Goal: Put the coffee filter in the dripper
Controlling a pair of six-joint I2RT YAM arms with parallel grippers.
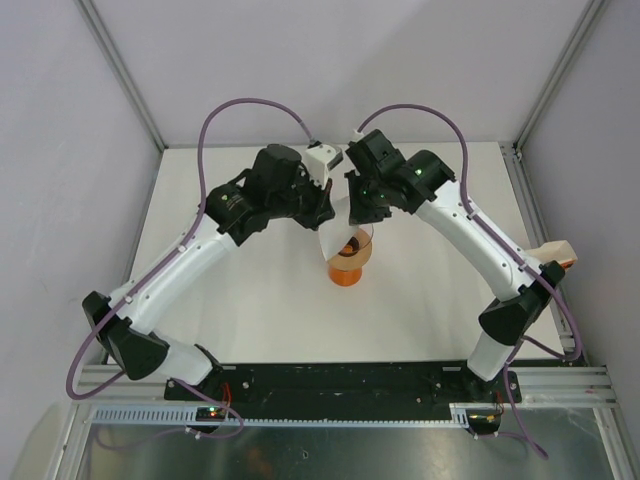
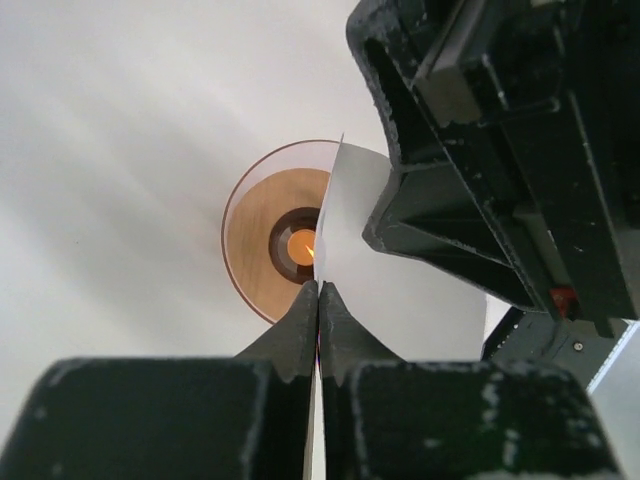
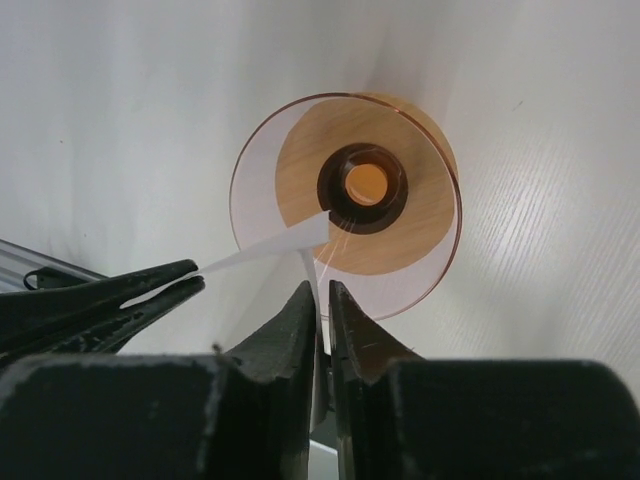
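The translucent orange dripper point(image 1: 347, 270) stands upright mid-table, and both wrist views look down into it point(image 2: 262, 240) point(image 3: 400, 215). Just above its rim hangs the white coffee filter point(image 1: 335, 238), its tip over the dripper's mouth. My left gripper point(image 2: 318, 292) is shut on one edge of the filter point(image 2: 400, 300). My right gripper point(image 3: 322, 292) stands a narrow crack open, with another edge of the filter point(image 3: 280, 245) lying against its left finger. In the top view the left gripper point(image 1: 330, 205) and right gripper point(image 1: 358, 210) nearly touch over the dripper.
A white-and-orange packet point(image 1: 556, 252) lies at the table's right edge. The white table point(image 1: 430, 300) is bounded by metal frame posts at the back corners. The right gripper's black body point(image 2: 480, 150) crowds the left wrist view.
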